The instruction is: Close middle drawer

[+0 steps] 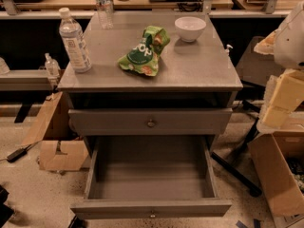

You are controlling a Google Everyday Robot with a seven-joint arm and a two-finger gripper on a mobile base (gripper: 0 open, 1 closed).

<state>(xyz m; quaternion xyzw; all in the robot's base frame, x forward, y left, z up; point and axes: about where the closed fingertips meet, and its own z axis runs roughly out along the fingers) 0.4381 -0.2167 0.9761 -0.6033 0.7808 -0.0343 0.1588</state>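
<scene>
The middle drawer (151,175) is pulled far out of the grey cabinet (190,75). It is a deep grey box with a bare inside, and its plain front (151,208) carries a tiny brass knob (152,215) near the bottom of the view. Above it sits another grey drawer front (109,122) with a larger brass knob (151,123), pulled out slightly. My arm shows at the right edge as white and pale-yellow parts. The gripper (281,101) hangs there, right of the cabinet and above the open drawer's level, touching nothing.
On the cabinet top stand a water bottle (74,42), a second bottle (104,6), a green chip bag (144,52) and a white bowl (190,28). Cardboard boxes lie on the floor at left (57,151) and right (278,175). A black stand leg (235,172) runs right of the drawer.
</scene>
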